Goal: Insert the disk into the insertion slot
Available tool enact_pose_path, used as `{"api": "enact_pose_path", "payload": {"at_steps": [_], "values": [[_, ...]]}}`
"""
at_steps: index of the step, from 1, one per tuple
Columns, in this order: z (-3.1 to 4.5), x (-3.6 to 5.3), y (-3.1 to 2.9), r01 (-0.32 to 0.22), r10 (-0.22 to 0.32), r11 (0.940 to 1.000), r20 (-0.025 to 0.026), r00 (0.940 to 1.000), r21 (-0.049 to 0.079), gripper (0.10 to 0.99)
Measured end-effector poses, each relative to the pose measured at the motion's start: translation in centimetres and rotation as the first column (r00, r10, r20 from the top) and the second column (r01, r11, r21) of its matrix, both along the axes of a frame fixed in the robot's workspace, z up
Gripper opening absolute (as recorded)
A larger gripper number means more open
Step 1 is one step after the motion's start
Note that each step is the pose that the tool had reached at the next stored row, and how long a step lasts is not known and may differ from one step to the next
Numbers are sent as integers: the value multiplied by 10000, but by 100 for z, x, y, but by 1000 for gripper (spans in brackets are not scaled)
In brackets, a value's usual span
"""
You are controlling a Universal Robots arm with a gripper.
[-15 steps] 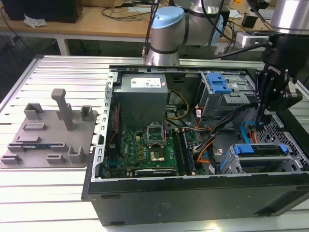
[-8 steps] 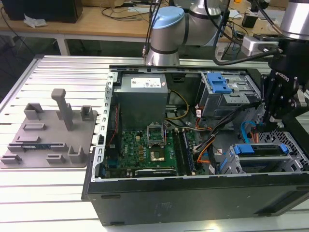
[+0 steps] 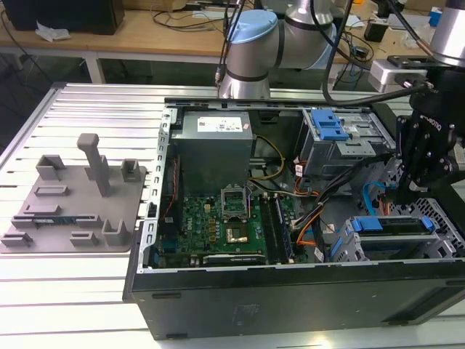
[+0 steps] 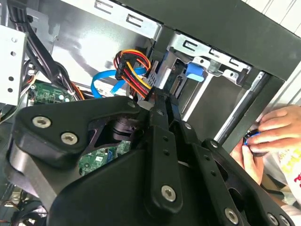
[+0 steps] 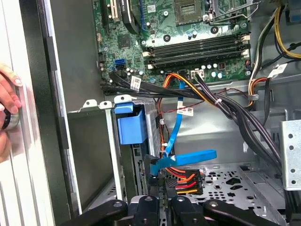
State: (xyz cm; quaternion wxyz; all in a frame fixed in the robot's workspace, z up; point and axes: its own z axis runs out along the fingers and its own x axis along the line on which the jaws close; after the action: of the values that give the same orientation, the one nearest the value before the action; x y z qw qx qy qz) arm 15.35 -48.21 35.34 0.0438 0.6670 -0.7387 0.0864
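Status: my fingers (image 4: 160,136) are drawn narrow and closed beside the disk (image 3: 378,224).

The disk stands on edge inside the slot, blue carrier rail uppermost, with most of its length between the perforated walls. It looks nearly or fully home, but I can't see an end stop, so I'm not calling it seated.

I'm at the slot's cable end, which I take to be its open end. The blue data cable (image 5: 188,157) and power connector (image 5: 183,181) hang just beside the slot there, near my fingertips. My read is that they're a snag risk.

The taller bay (image 3: 330,131) with the blue latch is behind the slot and isn't the target. The motherboard (image 3: 225,218) is beside the slot, well apart from me.

A person's hand (image 4: 273,132) is outside the case (image 3: 290,298) wall, past the slot's far end, holding something small that I can't identify. The case lies open side up on the bench (image 3: 43,291), which gives me access to the slot from above.
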Motion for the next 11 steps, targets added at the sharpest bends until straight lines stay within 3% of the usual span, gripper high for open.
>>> {"api": "enact_pose_path", "payload": {"at_steps": [2, 7, 9, 11], "values": [[1, 12, -3, -2, 2, 10000, -23, 10000, -1, 169], [0, 118, -8, -74, 75, 10000, -564, 9984, 14, 169], [0, 132, -8, -136, 138, 9999, -713, 9974, 32, 169], [0, 148, -9, -213, 217, 9997, -749, 9970, 70, 169]]}}
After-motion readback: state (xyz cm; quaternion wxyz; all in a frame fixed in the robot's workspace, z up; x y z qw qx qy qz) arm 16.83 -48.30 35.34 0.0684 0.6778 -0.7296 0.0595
